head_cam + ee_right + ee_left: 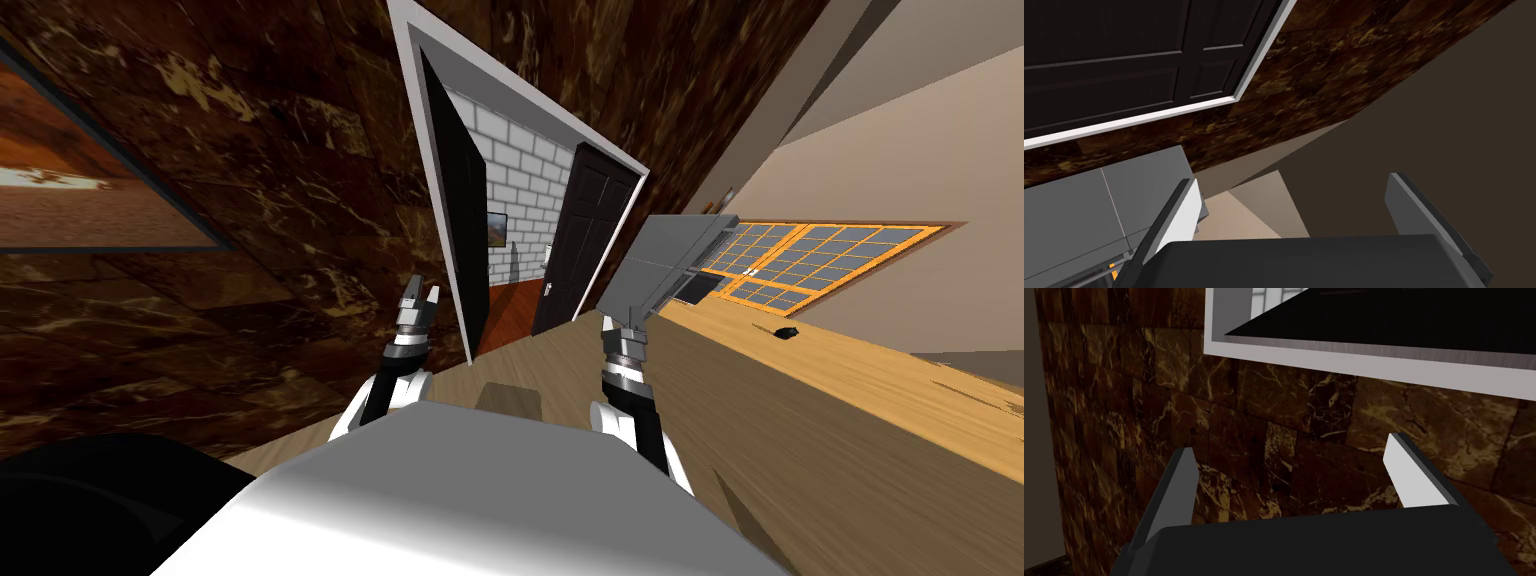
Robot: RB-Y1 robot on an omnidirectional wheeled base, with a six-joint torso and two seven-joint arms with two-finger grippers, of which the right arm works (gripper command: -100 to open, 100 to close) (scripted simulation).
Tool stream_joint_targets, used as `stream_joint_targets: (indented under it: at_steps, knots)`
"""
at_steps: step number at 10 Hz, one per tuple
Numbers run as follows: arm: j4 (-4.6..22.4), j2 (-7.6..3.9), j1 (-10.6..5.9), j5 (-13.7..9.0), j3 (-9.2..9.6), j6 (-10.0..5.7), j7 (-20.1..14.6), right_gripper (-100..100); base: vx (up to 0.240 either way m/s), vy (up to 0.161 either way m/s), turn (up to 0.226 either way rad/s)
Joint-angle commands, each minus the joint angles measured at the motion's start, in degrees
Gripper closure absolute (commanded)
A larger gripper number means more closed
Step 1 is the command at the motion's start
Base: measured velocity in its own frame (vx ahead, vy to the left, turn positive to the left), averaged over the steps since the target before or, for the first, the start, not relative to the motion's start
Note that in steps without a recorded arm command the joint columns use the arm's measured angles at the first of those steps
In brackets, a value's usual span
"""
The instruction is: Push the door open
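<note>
A dark brown marble-patterned wall [250,150] runs along the left and far side of the scene. Set in it is a white-painted door frame [1374,363]. The dark brown panelled door [590,240] stands at the right side of this opening, ahead and slightly right of centre. It sits at an angle, with a small pale handle [548,290] on its left edge. To the door's left the opening shows a white brick wall [520,170] and a strip of reddish floor [505,310] beyond. A flat black slab [460,200] lines the left side of the opening; whether it is part of the frame cannot be told.

The left gripper [423,292] is raised just left of the frame. Its fingers [1184,483] are spread apart with nothing between them, and they point at the marble wall beside the frame. The right gripper [623,318] is raised to the right of the door, its fingers [1414,205] also spread and empty. One of them lies in front of the edge of a plain grey cabinet [660,250] that stands right of the door; contact cannot be judged.

Pale wooden floor [850,400] stretches to the right. Far on it lies a small black object [787,331], near an orange-framed window with many panes [800,260]. A framed reddish picture [80,190] hangs on the marble wall at far left.
</note>
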Motion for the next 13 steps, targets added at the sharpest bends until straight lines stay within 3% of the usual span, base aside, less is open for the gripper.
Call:
stream_joint_targets:
  at_steps: [1, 8, 11, 13]
  knots:
    - [1.62, -0.72, -0.32, 0.01, 0.39, -0.48, -0.01, -100, 0.152, 0.102, 0.062]
    - [7.72, -2.78, -1.54, 0.04, 1.87, -2.31, -0.05, -100, 0.123, -0.089, 0.052]
    - [13.11, -4.09, -2.62, 0.06, 3.17, -3.93, -0.09, -100, 0.174, -0.097, 0.099]
    - [15.11, -4.5, -3.02, 0.07, 3.66, -4.52, -0.1, -100, 0.135, -0.097, 0.061]
